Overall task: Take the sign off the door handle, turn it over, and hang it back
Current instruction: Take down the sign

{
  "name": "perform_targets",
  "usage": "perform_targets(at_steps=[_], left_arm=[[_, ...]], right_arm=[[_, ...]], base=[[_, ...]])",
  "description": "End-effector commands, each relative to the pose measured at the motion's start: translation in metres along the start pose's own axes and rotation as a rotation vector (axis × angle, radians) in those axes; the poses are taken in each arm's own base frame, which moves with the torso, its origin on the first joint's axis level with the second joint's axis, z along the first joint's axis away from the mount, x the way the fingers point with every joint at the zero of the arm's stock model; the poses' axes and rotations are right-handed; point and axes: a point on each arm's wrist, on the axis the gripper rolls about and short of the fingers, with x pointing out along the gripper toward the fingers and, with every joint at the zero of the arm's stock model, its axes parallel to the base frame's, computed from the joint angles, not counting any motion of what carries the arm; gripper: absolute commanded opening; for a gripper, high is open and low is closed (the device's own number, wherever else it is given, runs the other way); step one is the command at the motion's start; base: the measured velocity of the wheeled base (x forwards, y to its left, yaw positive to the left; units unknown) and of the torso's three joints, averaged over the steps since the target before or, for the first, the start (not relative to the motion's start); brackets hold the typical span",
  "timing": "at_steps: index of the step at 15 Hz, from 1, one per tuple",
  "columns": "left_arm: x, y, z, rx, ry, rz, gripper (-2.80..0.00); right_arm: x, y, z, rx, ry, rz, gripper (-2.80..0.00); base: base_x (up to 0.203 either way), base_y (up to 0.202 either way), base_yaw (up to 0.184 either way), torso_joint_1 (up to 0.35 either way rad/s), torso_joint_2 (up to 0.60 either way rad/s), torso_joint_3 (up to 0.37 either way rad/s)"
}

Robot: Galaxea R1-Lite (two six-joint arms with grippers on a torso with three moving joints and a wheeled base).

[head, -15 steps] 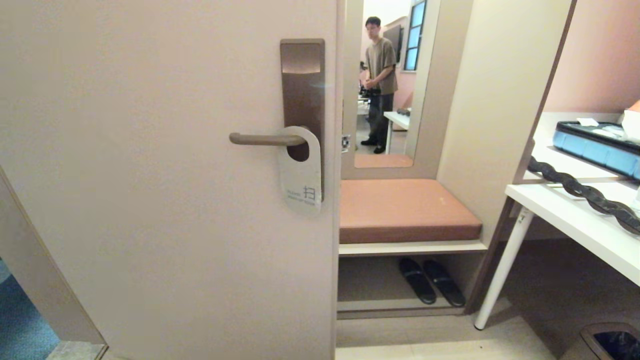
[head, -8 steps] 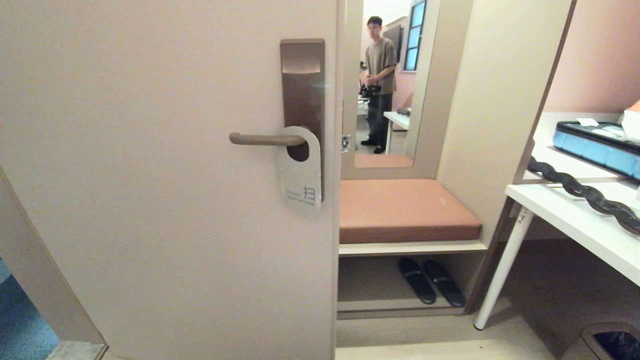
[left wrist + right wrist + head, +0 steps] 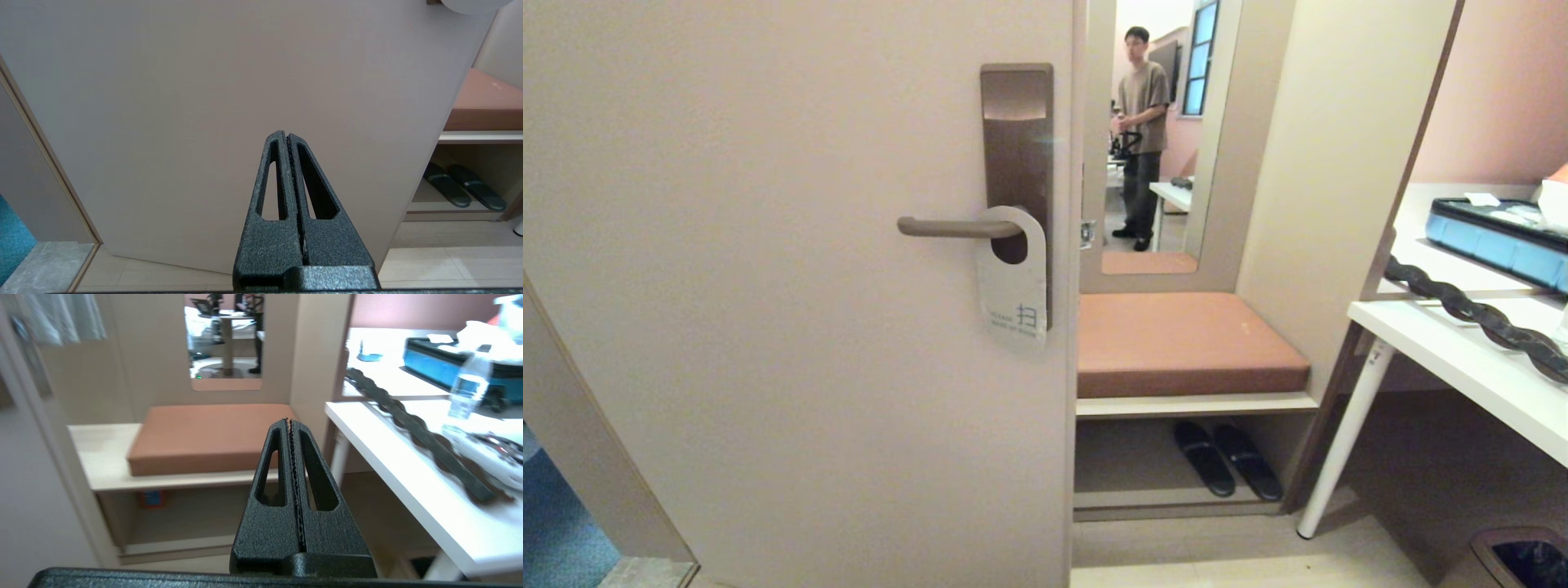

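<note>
Left gripper: fingers pressed together, nothing between them, pointing at the lower part of the door. Right gripper: fingers likewise closed and empty, aimed toward the cushioned bench beside the white tabletop. Neither arm appears in the head view. The sign hangs by its oval hole on the door handle, white face outward, in front of the brown lock plate. Printed near its lower end: the character "扫" above small text, too small to read.
</note>
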Motion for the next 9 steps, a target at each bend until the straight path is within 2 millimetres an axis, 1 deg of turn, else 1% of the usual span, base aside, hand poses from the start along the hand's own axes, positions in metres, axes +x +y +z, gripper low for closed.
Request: perform_targets(at_steps=[1,4,6,9], left_arm=[[0.000,0.000,0.000,-0.001,0.001,0.000,-2.80],[0.000,0.000,0.000,-0.001,0.001,0.000,-2.80],[0.000,0.000,0.000,-0.001,0.001,0.000,-2.80],[0.000,0.000,0.000,-0.001,0.001,0.000,-2.80]], right_arm=[[0.033,0.007,0.027,0.016,0.067,0.034,-2.80],[0.058,0.014,0.044,0.049,0.104,0.128,-2.80],[0.077,0.020,0.049,0.085,0.146,0.218,-2.80],[0.113,0.033,0.049,0.112,0.178,0.369,-2.80]], base=[[0.000,0.000,0.000,0.000,0.00,0.000],[0.000,0.000,0.000,0.000,0.00,0.000],[0.000,0.000,0.000,0.000,0.00,0.000],[0.000,0.000,0.000,0.000,0.00,0.000]])
